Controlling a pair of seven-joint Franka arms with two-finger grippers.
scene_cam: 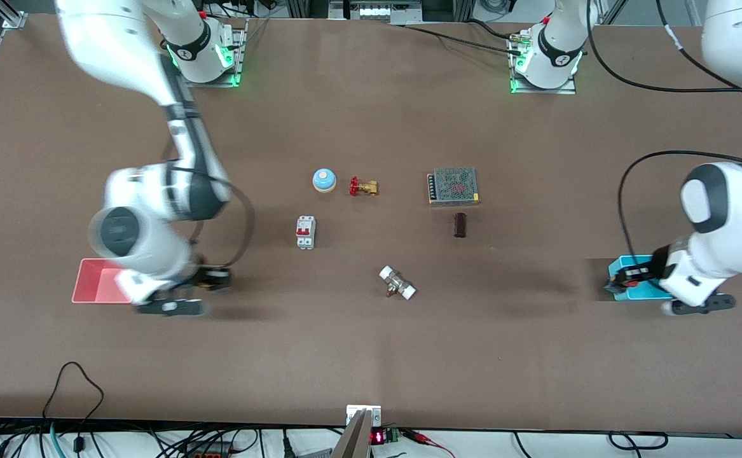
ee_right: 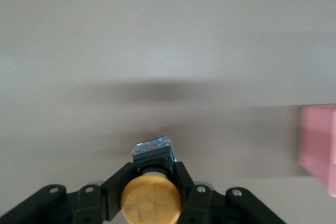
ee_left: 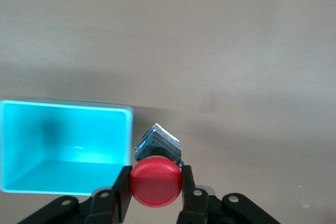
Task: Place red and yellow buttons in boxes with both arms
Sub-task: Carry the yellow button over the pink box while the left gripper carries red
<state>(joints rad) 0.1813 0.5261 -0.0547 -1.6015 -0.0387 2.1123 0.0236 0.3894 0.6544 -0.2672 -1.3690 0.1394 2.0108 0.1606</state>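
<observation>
My left gripper is shut on the red button, its cap toward the camera and its base pointing down. The cyan-blue box lies just beside it, open. In the front view this gripper hangs over that box's edge toward the table's middle. My right gripper is shut on the yellow button. The pink-red box shows only at that view's edge. In the front view the right gripper is over the table just beside the pink-red box.
Mid-table stand a blue dome bell, a brass valve with red handle, a grey power supply, a white circuit breaker, a dark cylinder and a white-ended fitting.
</observation>
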